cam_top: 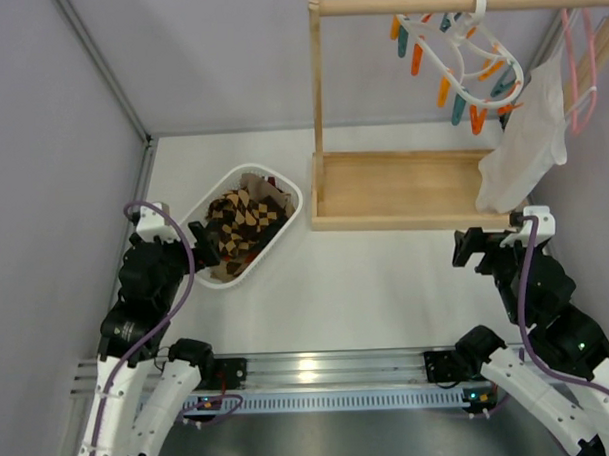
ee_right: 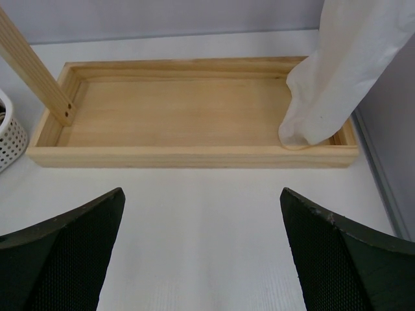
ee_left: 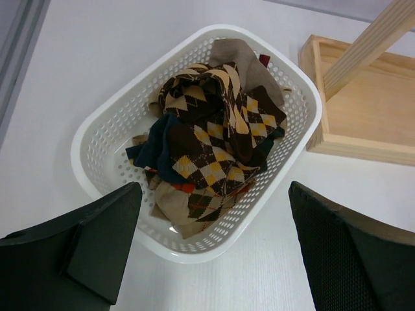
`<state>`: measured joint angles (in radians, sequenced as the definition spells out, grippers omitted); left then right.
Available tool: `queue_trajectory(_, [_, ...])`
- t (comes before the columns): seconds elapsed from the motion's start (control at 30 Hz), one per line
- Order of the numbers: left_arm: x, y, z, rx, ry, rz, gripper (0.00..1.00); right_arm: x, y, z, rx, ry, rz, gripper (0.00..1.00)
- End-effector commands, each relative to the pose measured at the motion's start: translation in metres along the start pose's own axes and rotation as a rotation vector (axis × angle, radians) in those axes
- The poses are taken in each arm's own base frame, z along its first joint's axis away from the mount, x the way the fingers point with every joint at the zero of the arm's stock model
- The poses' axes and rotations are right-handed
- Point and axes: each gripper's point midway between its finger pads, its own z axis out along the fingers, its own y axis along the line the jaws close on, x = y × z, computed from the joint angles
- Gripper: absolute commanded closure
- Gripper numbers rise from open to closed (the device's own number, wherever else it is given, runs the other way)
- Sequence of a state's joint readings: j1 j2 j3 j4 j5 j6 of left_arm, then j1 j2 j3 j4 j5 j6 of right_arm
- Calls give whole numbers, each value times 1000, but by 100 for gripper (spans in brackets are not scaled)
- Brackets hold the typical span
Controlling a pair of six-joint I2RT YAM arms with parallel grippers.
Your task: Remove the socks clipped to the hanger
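Observation:
The socks (cam_top: 243, 222), argyle brown and tan with some navy, lie piled in a white basket (cam_top: 286, 185); they also show in the left wrist view (ee_left: 214, 142). The white oval hanger (cam_top: 465, 52) hangs on the wooden rail (cam_top: 377, 3) with orange and teal clothespins and no socks on them. My left gripper (cam_top: 204, 243) is open and empty at the basket's near edge, also in its wrist view (ee_left: 214, 249). My right gripper (cam_top: 469, 248) is open and empty, over the table before the wooden base, also in its wrist view (ee_right: 202, 249).
The wooden rack's tray base (cam_top: 398, 190) stands at the back right with an upright post (cam_top: 317, 87). A large white cloth (cam_top: 527, 140) hangs from a thin pink hanger (cam_top: 579, 68) into the tray's right end. Grey walls close in left and right.

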<state>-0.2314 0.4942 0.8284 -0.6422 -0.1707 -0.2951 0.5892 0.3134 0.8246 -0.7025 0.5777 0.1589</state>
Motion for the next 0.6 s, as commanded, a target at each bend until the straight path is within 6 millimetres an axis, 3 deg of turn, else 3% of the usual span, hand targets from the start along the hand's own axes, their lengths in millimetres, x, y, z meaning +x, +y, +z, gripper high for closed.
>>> queue_trajectory(0.0, [-10,-8,2,49,-55,15,2,0,-2,-2,1,-9,-9,1])
queue_trajectory(0.57, [-16,-6,-10,61,-107,27,2,0,-5,-7,-6,-43,23,1])
